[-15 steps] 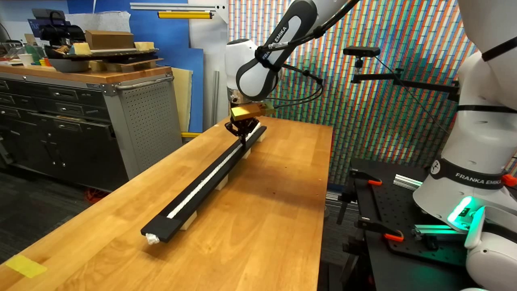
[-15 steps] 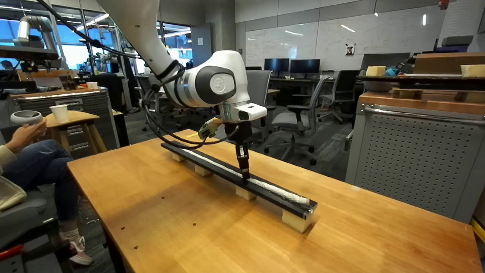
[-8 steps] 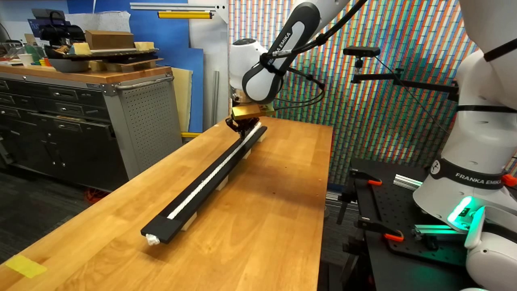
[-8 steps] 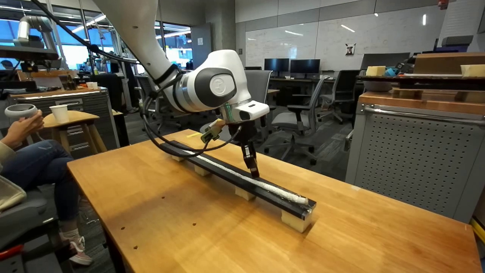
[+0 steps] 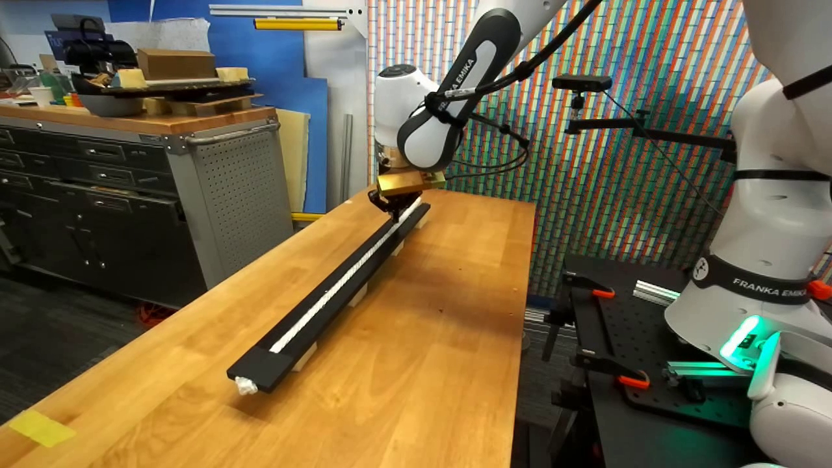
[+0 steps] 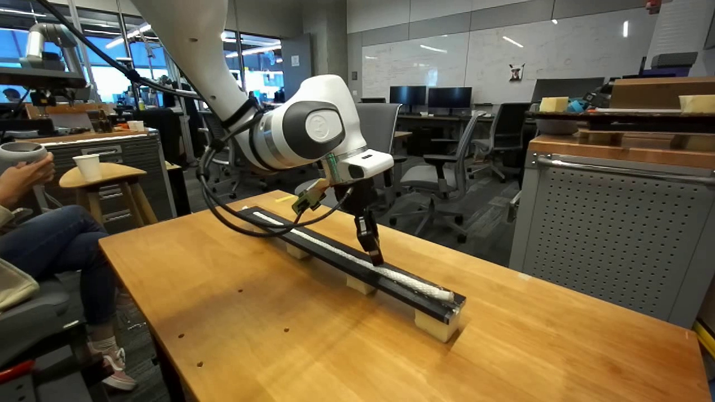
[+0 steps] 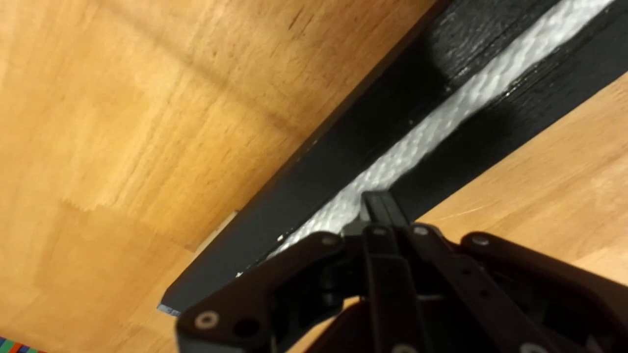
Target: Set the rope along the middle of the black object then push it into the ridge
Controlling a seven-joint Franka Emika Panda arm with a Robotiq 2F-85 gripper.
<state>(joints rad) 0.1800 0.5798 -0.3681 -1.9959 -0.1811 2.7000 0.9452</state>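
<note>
The black object (image 5: pixel 260 367) is a long bar, raised off the table, seen in all views. Along its middle lies the white rope (image 6: pixel 413 283); at the bar's end nearest that camera the rope stands proud of the surface. A frayed white tip pokes out at the opposite end. The rope covers most of the ridge, so its depth cannot be judged. My gripper (image 7: pixel 378 193) is shut with nothing between its fingers. Its tips overlap the rope's edge in the wrist view and seem to touch it. In both exterior views the gripper (image 6: pixel 378 261) leans, tips down on the rope.
Several pale blocks (image 6: pixel 438 325) prop the bar above the wooden table (image 5: pixel 416 390). A dark cable (image 6: pixel 268 231) loops from the arm close over the bar. A tool cabinet (image 5: pixel 234 188) stands beyond the table, and a person (image 6: pixel 50 245) sits beside it.
My gripper came up off the rope, tilted, shifted toward the bar's end where the rope stands proud, then dropped slightly onto the rope again. It stayed shut. The seated person's hand moved left.
</note>
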